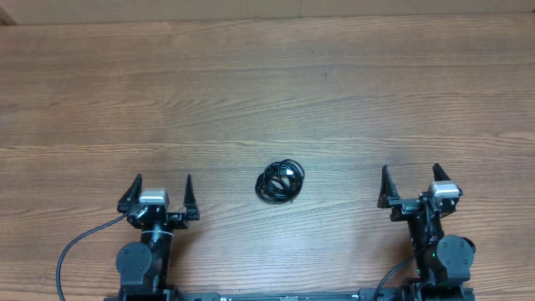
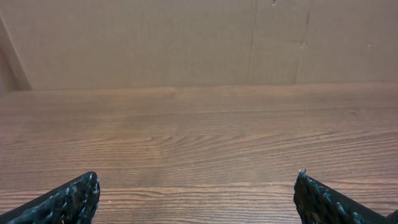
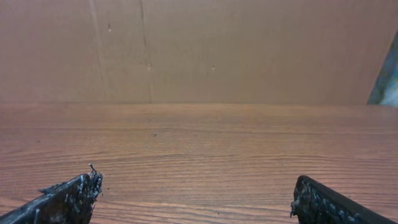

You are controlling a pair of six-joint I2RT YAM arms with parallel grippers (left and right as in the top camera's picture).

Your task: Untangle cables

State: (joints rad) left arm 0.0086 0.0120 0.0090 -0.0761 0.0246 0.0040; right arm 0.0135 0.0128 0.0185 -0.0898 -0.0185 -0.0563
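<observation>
The desk was brown wood, with long wavy lines running from side to side. Behind it stood a plain brown wall, flat and dull. A thin seam ran up and down it. In the right wrist view, a small blue-green patch showed at the far right edge. The light was soft and even.
</observation>
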